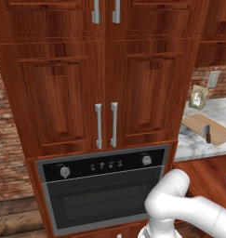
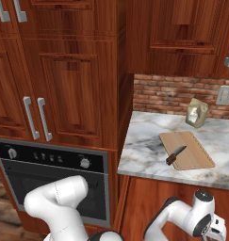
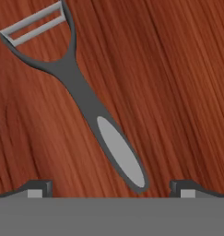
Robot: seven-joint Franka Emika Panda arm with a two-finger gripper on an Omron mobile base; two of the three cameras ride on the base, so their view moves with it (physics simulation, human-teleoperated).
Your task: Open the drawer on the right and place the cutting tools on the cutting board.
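Our pincer (image 3: 111, 188) hangs wide open w/ nothing held over a peeler (image 3: 81, 99) in the drawer (image 3: 178, 92); knife (image 2: 175, 155) already on cutting board (image 2: 193, 153), peeler left.

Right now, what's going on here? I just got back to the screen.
The arm is reaching low, and its open pincer hangs over a grey peeler lying on reddish-brown wood, apparently the inside of the drawer. The peeler's handle end sits between the two fingertips, with nothing gripped yet. Up on the marble counter, a dark-handled knife already lies on the cutting board, beside a small bag near the brick wall.
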